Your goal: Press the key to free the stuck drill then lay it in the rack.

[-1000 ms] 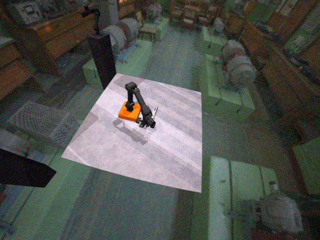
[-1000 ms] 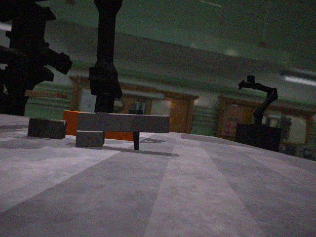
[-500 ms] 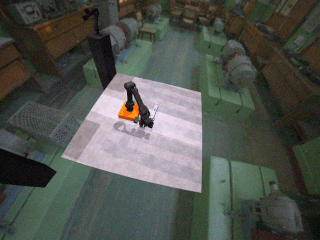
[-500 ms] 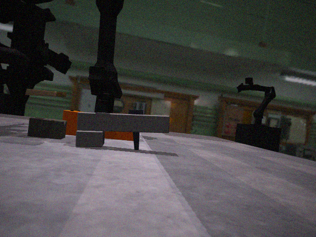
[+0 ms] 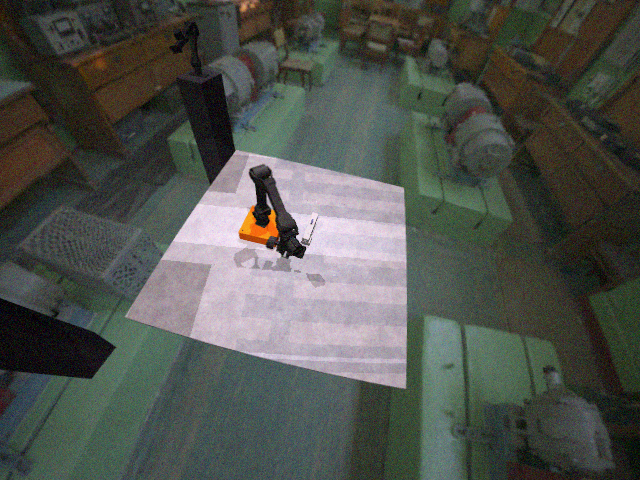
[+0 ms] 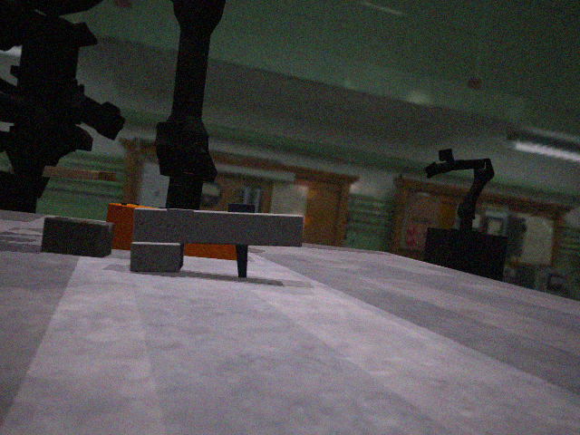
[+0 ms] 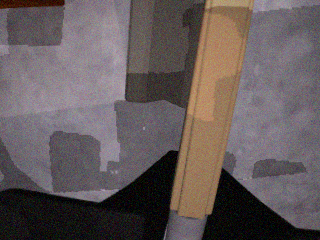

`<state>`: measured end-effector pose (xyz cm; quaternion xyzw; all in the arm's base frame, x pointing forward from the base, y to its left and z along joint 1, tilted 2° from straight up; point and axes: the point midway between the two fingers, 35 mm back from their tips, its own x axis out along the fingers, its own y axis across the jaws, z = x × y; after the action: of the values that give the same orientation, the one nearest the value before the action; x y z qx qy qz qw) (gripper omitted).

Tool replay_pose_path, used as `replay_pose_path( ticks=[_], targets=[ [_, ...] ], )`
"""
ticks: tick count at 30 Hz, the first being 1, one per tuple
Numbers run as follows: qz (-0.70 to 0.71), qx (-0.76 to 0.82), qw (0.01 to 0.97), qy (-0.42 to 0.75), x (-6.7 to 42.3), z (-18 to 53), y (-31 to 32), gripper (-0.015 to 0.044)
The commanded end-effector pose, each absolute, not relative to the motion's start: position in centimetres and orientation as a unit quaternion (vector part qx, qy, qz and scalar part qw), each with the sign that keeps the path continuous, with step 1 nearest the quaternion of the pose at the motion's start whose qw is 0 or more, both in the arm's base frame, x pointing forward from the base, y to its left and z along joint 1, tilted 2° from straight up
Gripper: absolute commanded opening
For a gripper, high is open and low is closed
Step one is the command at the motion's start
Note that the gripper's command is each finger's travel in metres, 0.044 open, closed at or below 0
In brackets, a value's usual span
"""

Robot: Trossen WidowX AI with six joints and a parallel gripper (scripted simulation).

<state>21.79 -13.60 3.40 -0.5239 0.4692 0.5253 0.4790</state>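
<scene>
My gripper (image 7: pixel 187 161) (image 6: pixel 33 179) is shut on the drill, a long tan bar (image 7: pixel 215 100) (image 6: pixel 79 173) with a grey end at the bottom of the wrist view. The drill is level, held above the table and clear of the long grey holder (image 6: pixel 217 228) (image 5: pixel 313 227). The dark key (image 6: pixel 241 260) reaches down through the holder, its head a little above the top. The rack, a low grey trough (image 7: pixel 160 50) (image 6: pixel 77 237), stands on the table below and left of the drill in the wrist view. The arm hides the rack in the top view.
The grey holder rests on a small grey block (image 6: pixel 156 257) at one end. The orange arm base (image 5: pixel 255 232) (image 6: pixel 121 227) stands behind the rack and holder in the exterior view. Another small black arm stands on a dark pillar (image 5: pixel 209 118) beyond the table (image 5: pixel 351 310).
</scene>
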Motion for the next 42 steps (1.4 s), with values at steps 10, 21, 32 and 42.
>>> replay_pose_path(
  ticks=[10, 21, 32, 42],
  targets=[
    [0.529, -0.522, 0.477, 0.470, 20.1, 2.8, -13.4, 0.0000],
    [0.529, -0.522, 0.477, 0.470, 20.5, 1.3, -13.5, 0.0000],
    [0.529, -0.522, 0.477, 0.470, 20.2, 0.3, -13.3, 0.0000],
    [0.529, -0.522, 0.477, 0.470, 20.3, -0.3, -13.4, 0.0000]
  ],
)
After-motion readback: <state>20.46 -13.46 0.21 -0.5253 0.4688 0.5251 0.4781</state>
